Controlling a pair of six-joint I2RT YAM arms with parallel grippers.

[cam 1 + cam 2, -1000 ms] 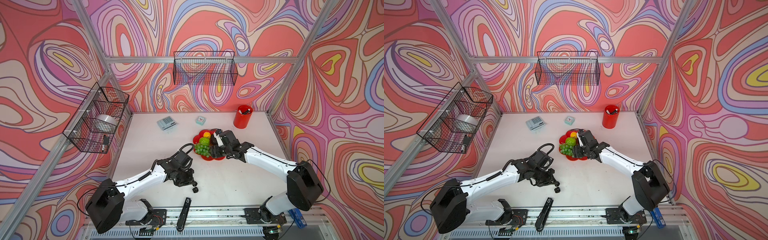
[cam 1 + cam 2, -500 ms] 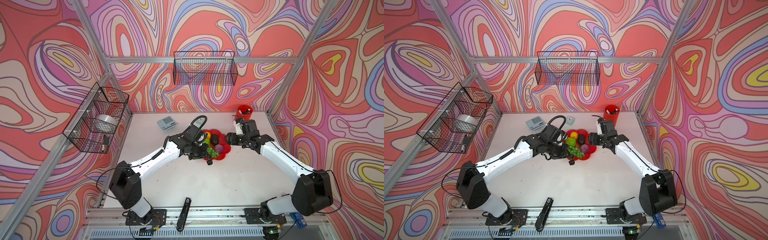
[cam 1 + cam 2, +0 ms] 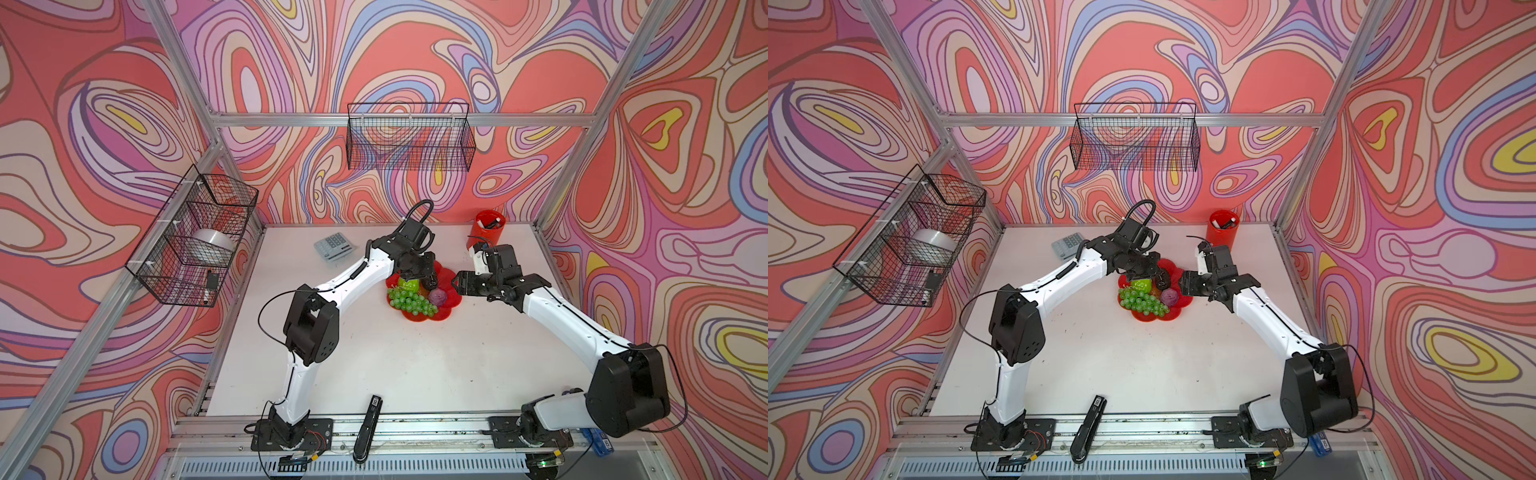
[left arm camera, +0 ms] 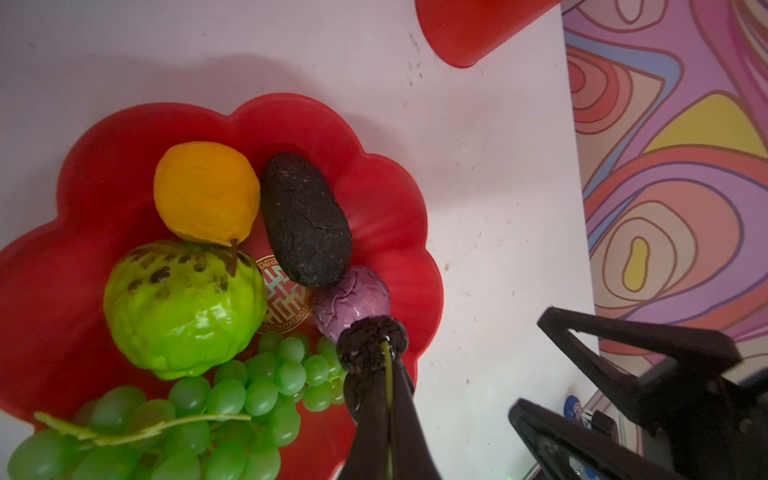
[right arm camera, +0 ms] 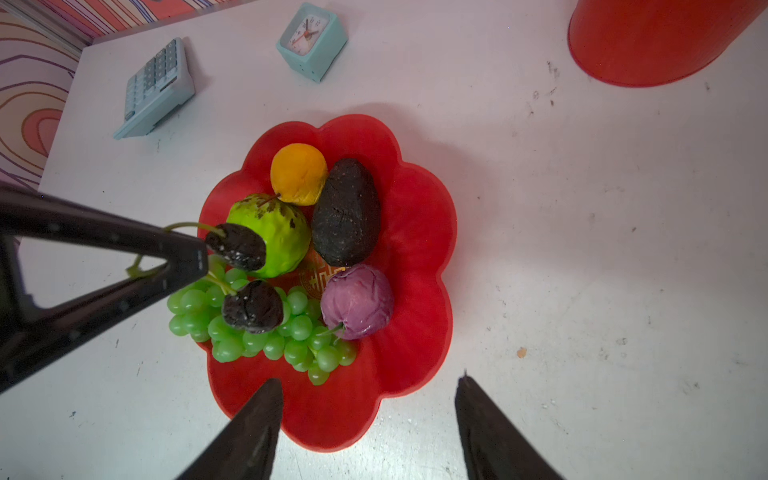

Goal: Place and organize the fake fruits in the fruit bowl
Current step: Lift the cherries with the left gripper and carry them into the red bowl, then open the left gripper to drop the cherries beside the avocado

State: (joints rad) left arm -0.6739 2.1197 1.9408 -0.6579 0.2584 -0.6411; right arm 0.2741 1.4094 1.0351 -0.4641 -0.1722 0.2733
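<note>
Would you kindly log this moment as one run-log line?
left gripper: shut on dark cherry pair stem, over fruit bowl | right gripper: open, empty | in bowl: grapes, yellow fruit, avocado, purple ball, green fruit

I can't pick out one readable word or number from here. The nearest thing to a sign is the gold emblem (image 4: pixel 284 299) at the centre of the fruit bowl (image 4: pixel 374 199): a round fretwork motif, with no letters I can make out. On the far left, the calculator (image 5: pixel 156 87) keys and the clock (image 5: pixel 309 31) dial are too small to read. So is the white label (image 3: pixel 375 402) on the black stapler (image 3: pixel 368 426) at the near edge.
</note>
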